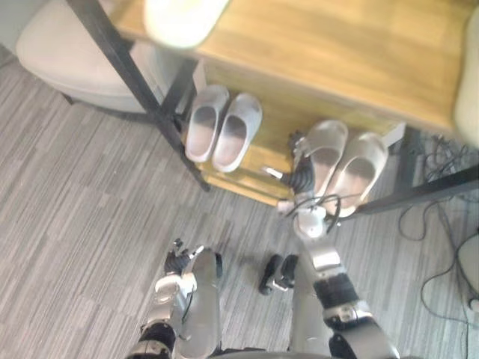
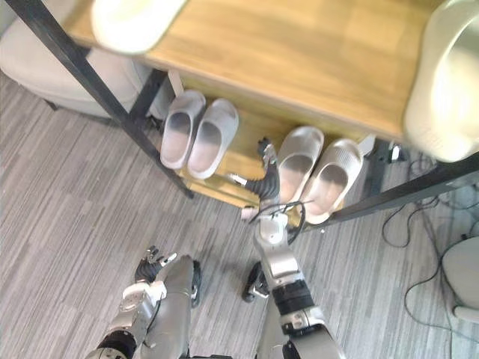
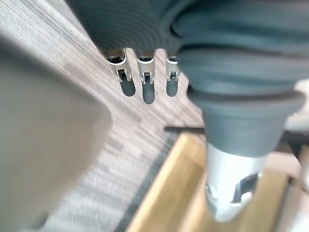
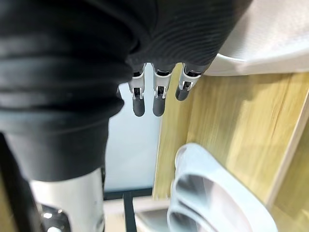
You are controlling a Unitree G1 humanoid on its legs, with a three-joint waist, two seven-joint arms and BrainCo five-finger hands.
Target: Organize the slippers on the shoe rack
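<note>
Nearest, down low over the grey striped floor [image 1: 75, 224]: left hand [image 1: 179, 262], fingers straight and relaxed, holding nothing, just idling. Further out: right hand [image 1: 299, 166], stretched to the front of the lower shelf [image 1: 278, 120] of the shoe rack [image 1: 337, 52], fingers straight too, also empty. Sitting right at the inner edge of the beige slippers [image 1: 343, 163], touching or only just beside, can't tell from here. Both beige ones already on that shelf, side by side, toes in, angled a bit toward the right end. On the same shelf to their left, apart from them: pale grey slippers [image 1: 223, 131], snug against each other, pretty much sorted. Higher and further back, on the top board: a cream slipper [image 1: 182, 19] at the left end and a second cream slipper [image 2: 447, 78] at the right end, well apart, so probably the real leftover job. For the step in hand, looks like a nudge to square up the beige pair. Keep the fingers flat, push low on the side of the sole rather than the soft upper, and go slow. Stop before shoving the pair off the front lip or out past the right end. No need to grab anything for that.
</note>
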